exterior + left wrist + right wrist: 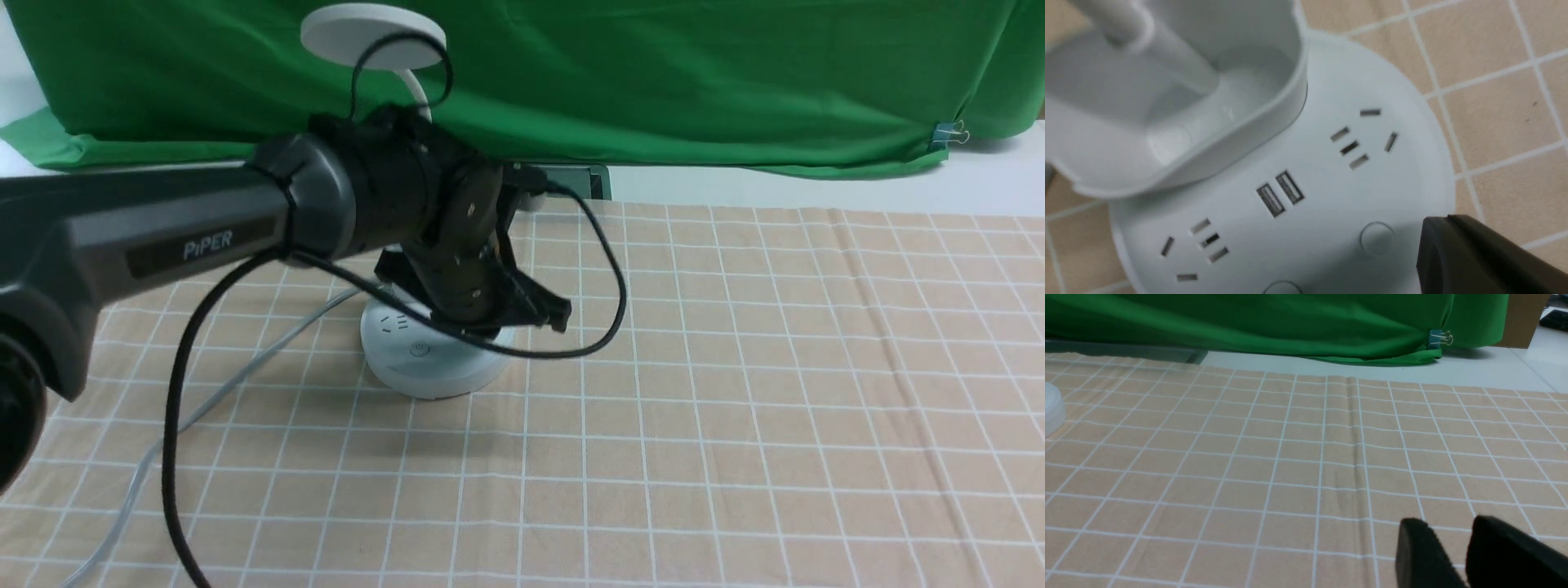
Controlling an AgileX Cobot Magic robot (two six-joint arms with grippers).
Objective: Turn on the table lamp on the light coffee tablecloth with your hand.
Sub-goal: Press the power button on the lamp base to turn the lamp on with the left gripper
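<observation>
The white table lamp stands on the light coffee tablecloth point(735, 408), left of centre. Its disc head point(371, 37) is high up and its round base point(433, 363) carries sockets and a power button point(419, 349). My left gripper point(555, 314), the hand, hangs low over the right side of the base. In the left wrist view the base point(1310, 196) fills the frame with the oval cup point(1167, 102). The fingers point(1474, 257) show as one dark block, shut, just beside a round button point(1376, 237). My right gripper point(1447, 526) is empty over bare cloth, with a narrow gap between its jaws.
The lamp's pale cord point(245, 367) runs from the base to the front left. My arm's black cable point(604, 269) loops out to the right of the gripper. A green cloth point(653, 73) hangs at the back, with a clip point(947, 133) at its right end.
</observation>
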